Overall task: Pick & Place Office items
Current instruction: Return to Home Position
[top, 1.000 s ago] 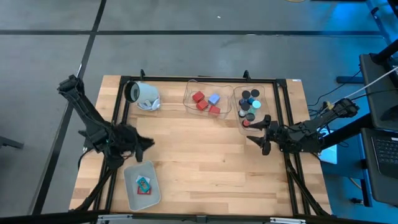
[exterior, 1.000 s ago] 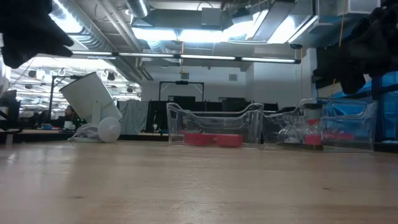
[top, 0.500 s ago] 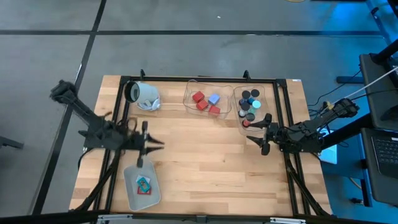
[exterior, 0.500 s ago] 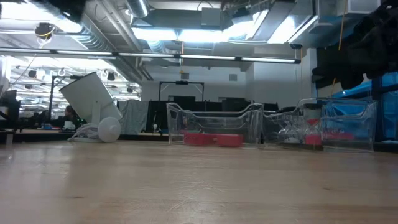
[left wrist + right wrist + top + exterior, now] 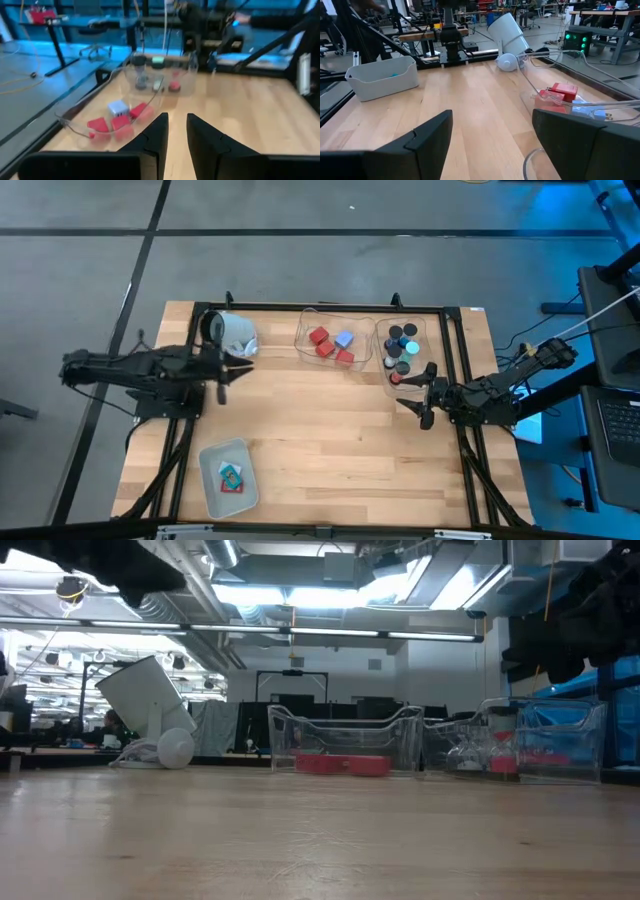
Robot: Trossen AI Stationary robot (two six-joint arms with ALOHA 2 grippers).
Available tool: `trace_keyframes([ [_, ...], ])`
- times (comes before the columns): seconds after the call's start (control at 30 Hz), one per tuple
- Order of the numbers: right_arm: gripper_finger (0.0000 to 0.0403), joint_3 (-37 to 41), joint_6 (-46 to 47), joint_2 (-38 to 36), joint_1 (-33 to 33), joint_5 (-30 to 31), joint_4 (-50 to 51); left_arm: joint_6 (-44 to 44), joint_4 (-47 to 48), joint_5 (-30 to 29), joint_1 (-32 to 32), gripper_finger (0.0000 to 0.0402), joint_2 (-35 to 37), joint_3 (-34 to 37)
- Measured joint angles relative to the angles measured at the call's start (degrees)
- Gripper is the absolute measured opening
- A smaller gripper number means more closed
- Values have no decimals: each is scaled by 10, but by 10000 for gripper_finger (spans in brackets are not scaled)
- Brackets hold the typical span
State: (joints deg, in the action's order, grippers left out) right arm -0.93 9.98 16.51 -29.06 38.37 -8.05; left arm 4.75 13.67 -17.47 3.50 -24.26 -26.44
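The office items lie in three bins. Red and pale blue blocks sit in a clear bin at the far edge. Stubby dark, blue and white-topped cylinders fill the clear bin to its right. Flat red and teal cards rest in a grey-white bin near the front left. My left gripper hovers shut above the table's left part, pointing right, and in its wrist view its fingers hold nothing. My right gripper waits open and holds nothing by the right edge, in front of the cylinder bin, its fingers wide apart.
A large white cylinder with a dark end lies tipped at the far left, just beyond my left gripper. Bare wood stretches between the two arms and toward the near edge. A dark frame rail runs along the table's far edge.
My left arm has swung away from the grey-white bin. Its gripper has risen, moved toward the far edge and rolled, and now points level toward the right. The cards stay in the bin. My right arm has kept still.
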Motion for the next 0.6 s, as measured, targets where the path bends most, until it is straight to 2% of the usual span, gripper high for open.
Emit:
trace_keyframes([
  [0.13,277,0,0,0,0,0,0,14,35,6,-1,65,88,0],
  [0.23,277,0,0,0,0,0,0,24,14,3,-1,65,147,23],
  [0.43,277,0,0,0,0,0,0,18,-123,16,-1,65,237,144],
  [0.6,277,0,0,0,0,-1,0,-8,-239,11,-1,65,239,220],
])
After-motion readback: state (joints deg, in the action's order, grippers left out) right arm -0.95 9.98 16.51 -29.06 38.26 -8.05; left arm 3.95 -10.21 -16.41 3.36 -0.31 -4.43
